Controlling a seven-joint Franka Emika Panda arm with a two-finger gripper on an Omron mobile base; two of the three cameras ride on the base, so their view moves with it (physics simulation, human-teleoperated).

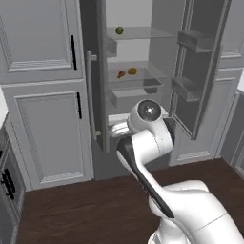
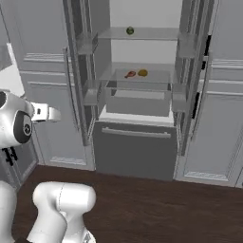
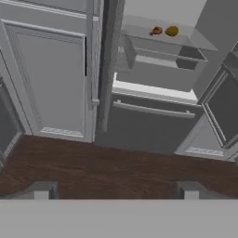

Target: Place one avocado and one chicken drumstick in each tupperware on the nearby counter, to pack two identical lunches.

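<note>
In the left base view you saw the refrigerator (image 1: 143, 71) standing open, both doors swung outward. A chicken drumstick (image 1: 121, 74) and a yellow-orange item lay just beside each other on the middle glass shelf (image 1: 143, 76), drumstick to the left. A small green round fruit (image 1: 119, 30) sat on the upper shelf. In the right base view the same drumstick (image 2: 130, 74) and yellow-orange item lay on the middle shelf, above the closed freezer drawer (image 2: 135, 149) with its long bar handle. In the hand view you looked down at the dark wooden floor (image 3: 116, 167), with the gripper (image 3: 116, 190) held empty and spread wide, its tips well apart. The drumstick (image 3: 155, 31) and yellow-orange item appeared near the top edge, far from the fingertips (image 3: 44, 189).
</note>
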